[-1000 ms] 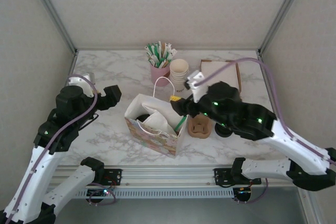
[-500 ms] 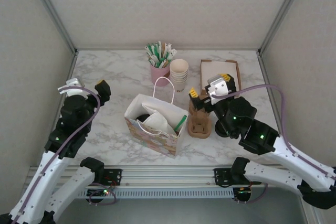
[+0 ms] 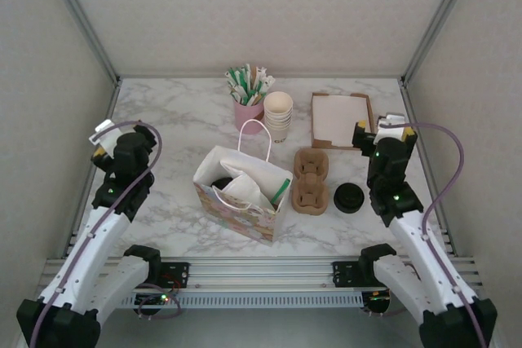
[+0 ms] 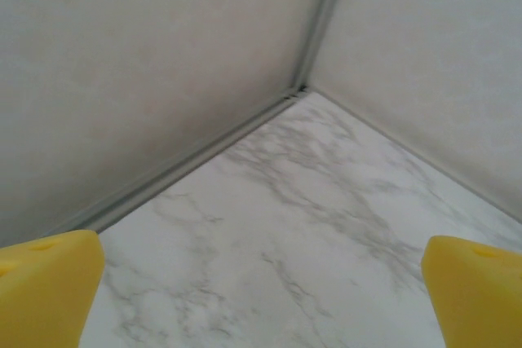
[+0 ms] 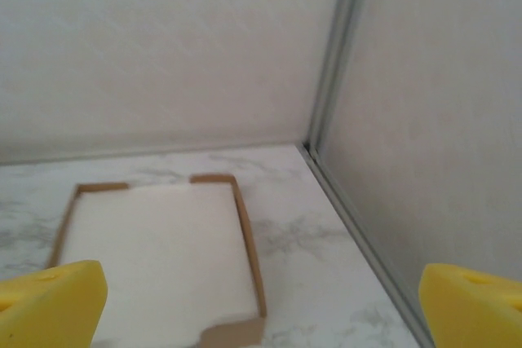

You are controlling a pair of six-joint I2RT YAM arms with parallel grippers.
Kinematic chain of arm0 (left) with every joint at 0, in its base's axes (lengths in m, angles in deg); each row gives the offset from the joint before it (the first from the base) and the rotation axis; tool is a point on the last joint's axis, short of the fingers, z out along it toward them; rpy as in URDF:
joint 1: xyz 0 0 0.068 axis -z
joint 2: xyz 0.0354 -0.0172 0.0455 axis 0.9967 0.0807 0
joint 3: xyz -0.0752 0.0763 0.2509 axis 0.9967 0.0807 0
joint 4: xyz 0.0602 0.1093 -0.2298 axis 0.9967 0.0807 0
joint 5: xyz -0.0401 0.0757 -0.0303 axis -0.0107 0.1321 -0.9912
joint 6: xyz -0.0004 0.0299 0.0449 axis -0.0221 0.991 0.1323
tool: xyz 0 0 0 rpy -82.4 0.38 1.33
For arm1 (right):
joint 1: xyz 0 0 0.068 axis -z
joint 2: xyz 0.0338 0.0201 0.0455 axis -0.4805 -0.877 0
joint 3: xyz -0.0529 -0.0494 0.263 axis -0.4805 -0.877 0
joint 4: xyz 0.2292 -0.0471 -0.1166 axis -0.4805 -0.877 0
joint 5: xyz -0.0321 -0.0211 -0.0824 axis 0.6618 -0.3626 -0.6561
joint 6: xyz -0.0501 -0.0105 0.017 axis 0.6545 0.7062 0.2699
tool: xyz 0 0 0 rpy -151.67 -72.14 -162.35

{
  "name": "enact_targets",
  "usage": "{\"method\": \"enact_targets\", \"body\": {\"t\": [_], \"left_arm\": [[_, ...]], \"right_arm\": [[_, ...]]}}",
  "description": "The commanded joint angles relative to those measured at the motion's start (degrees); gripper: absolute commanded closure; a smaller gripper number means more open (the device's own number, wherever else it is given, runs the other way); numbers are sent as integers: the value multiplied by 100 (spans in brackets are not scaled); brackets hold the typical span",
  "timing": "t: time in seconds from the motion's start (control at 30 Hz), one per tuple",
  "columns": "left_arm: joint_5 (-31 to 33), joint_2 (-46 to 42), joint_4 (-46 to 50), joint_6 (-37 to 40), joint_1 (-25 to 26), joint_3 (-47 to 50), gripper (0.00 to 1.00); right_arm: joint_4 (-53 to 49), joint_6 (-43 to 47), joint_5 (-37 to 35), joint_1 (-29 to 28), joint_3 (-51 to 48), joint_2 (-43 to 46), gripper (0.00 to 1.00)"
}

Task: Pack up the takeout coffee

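Observation:
A patterned paper bag (image 3: 245, 201) stands open at the table's middle, holding white paper and a green straw. At its left end inside sits a round black top (image 3: 219, 183), apparently the lid of the takeout coffee; the cup itself is hidden by the bag wall. My left gripper (image 3: 102, 140) is drawn back at the left edge, well clear of the bag. Its yellow fingertips (image 4: 49, 283) are spread wide over bare marble, so the left gripper (image 4: 261, 299) is open. My right gripper (image 3: 377, 128) hovers by the right edge. That gripper (image 5: 261, 299) is also open and empty.
A brown cup carrier (image 3: 311, 181) lies right of the bag, with a loose black lid (image 3: 349, 197) beside it. A stack of cream cups (image 3: 278, 116) and a pink cup of straws (image 3: 247, 107) stand behind. A cardboard napkin tray (image 3: 341, 120) (image 5: 159, 258) sits back right, below my right gripper.
My right arm has pulled away from the bag to the right edge and its jaws have spread. My left arm has drawn back towards the left wall.

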Motion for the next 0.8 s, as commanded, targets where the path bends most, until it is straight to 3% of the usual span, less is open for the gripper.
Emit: {"method": "enact_targets", "body": {"t": [0.0,0.13,0.37,0.6,0.77], "left_arm": [[909,185,-396,-344,-73,191,0],[1074,521,-477,-397,-195,402,0],[450,1025,-1942,232,-485,1298,0],[41,1908,-2349,957,-626,1319,0],[-520,2445,-3455,1305,-664,1687,0]], "right_arm": [[594,-794,400,373,-322,-452,1],[1380,-790,375,525,-790,-872,1],[1980,-542,522,672,-1087,-1594,1],[2809,-522,706,715,-1598,-2312,1],[3032,-477,840,724,-1536,-2674,1]]}}
